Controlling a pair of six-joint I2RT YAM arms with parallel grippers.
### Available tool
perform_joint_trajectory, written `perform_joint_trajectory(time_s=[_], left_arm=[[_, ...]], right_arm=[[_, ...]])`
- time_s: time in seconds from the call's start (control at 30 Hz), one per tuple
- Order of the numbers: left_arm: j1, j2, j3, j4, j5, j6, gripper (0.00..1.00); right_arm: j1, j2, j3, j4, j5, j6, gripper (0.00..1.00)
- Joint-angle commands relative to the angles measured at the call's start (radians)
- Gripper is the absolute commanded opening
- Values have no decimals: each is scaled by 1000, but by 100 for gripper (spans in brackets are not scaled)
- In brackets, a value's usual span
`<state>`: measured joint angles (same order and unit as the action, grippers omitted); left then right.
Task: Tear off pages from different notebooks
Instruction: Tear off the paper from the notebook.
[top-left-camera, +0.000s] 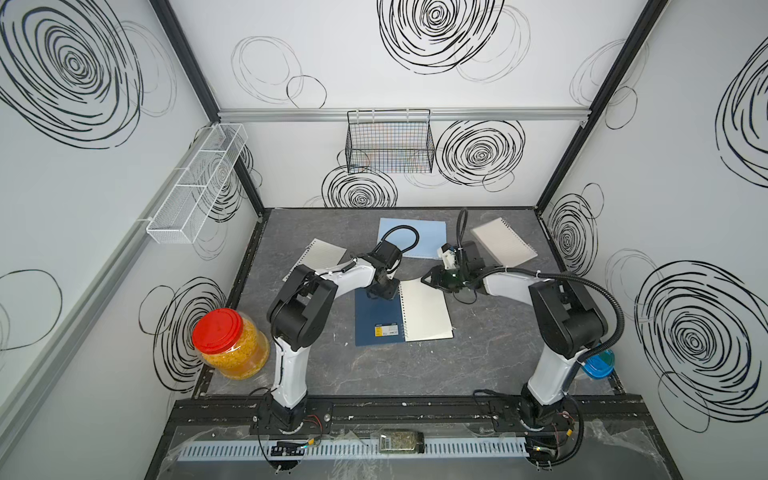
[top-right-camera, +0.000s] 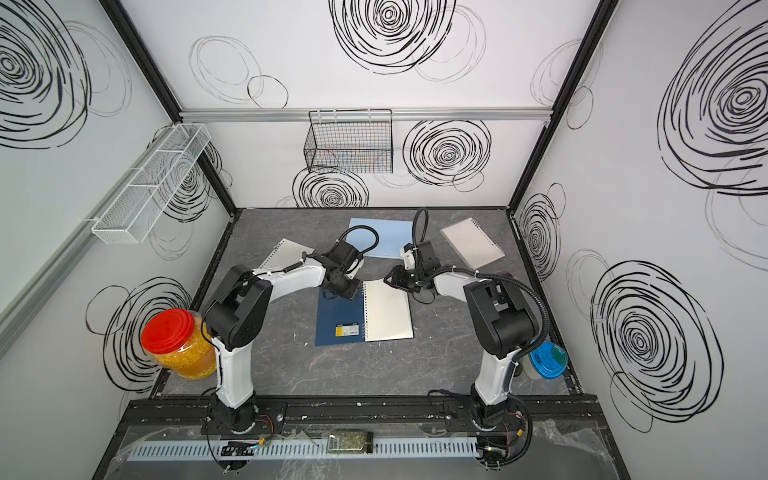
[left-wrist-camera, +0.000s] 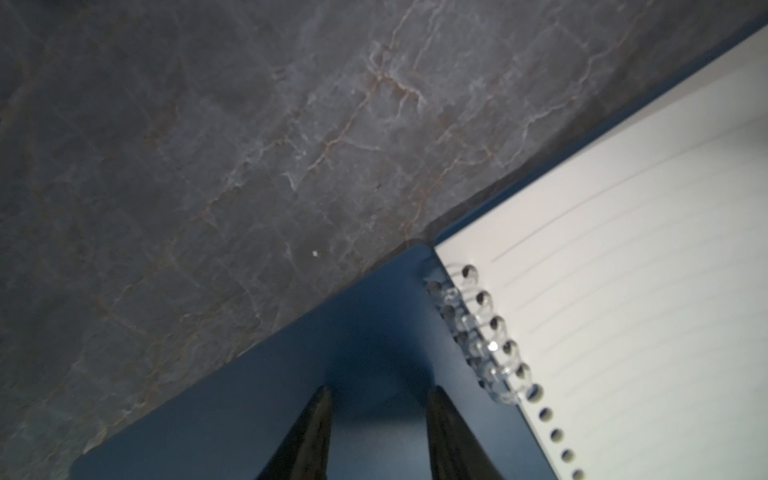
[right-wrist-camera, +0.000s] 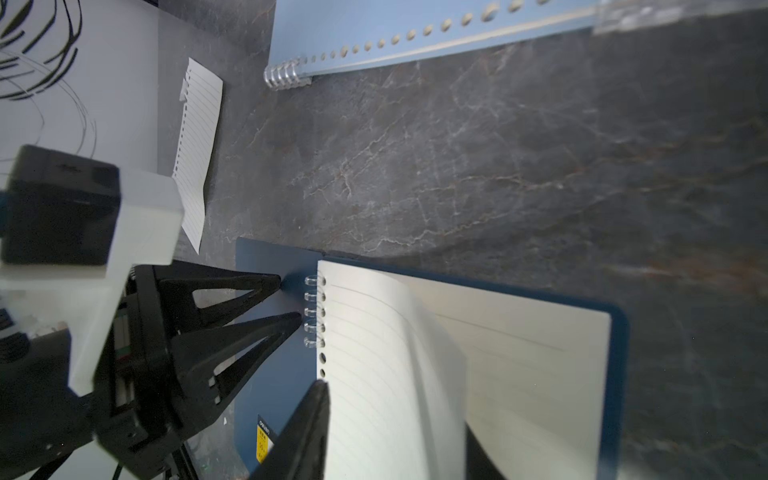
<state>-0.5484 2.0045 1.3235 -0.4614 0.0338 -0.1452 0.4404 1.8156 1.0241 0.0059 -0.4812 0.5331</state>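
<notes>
Caught mid-tear at table (top-left-camera: 478, 365) centre: open navy notebook (top-left-camera: 374, 320) pinned by the narrowly parted, empty left end effector (left-wrist-camera: 378, 392), top page (right-wrist-camera: 386, 374) curled up inside the right end effector (top-left-camera: 428, 279), grip unclear; likely needed next a firm pinch, then a pull off the rings (right-wrist-camera: 313, 311).

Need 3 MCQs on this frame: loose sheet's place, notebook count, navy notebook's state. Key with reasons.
1. The loose sheet lies on the table at: A) back left; B) front right; C) centre.
2. Wire-bound notebooks: A) two; B) three; C) five.
3. The navy notebook is: A) closed; B) open, top page curling up; C) standing on edge.
Key: 1A, both top views show it near the left wall. 2B, the navy one, the light-blue notebook and the clear-covered notebook. 3B, the right wrist view shows the top page lifted.
</notes>
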Motion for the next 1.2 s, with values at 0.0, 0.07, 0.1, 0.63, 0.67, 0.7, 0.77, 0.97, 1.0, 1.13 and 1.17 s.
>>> perform_joint_trajectory(time_s=[0.0, 0.07, 0.1, 0.63, 0.67, 0.7, 0.77, 0.97, 1.0, 1.13, 1.17], left_arm=[[-4, 69, -14, -70, -10, 10, 41], [-5, 74, -12, -75, -19, 7, 41], [-5, 74, -12, -77, -19, 6, 40], [-6, 89, -17, -87, -26, -5, 39], [-5, 91, -19, -86, -27, -6, 39], [-6, 90, -21, -85, -26, -7, 39], [-5, 92, -24, -82, -19, -12, 39], [-6, 99, -32, -70, -2, -19, 38], [-6, 101, -32, -68, -1, -21, 38], [-2, 112, -30, -63, 2, -32, 38], [1, 114, -31, -62, 3, -33, 37]], right_arm=[[35, 18, 65, -134, 95, -72, 30], [59, 20, 94, -173, 139, -93, 24], [69, 21, 105, -187, 161, -101, 21], [223, -14, 147, -234, 467, -179, 0], [236, -16, 146, -227, 486, -183, 0], [247, -16, 145, -221, 502, -187, 0], [271, -12, 150, -211, 537, -197, 0], [318, -4, 158, -195, 608, -210, 0], [324, -7, 153, -187, 608, -211, 0], [382, -25, 112, -123, 565, -272, 0], [409, -28, 97, -110, 562, -301, 0]])
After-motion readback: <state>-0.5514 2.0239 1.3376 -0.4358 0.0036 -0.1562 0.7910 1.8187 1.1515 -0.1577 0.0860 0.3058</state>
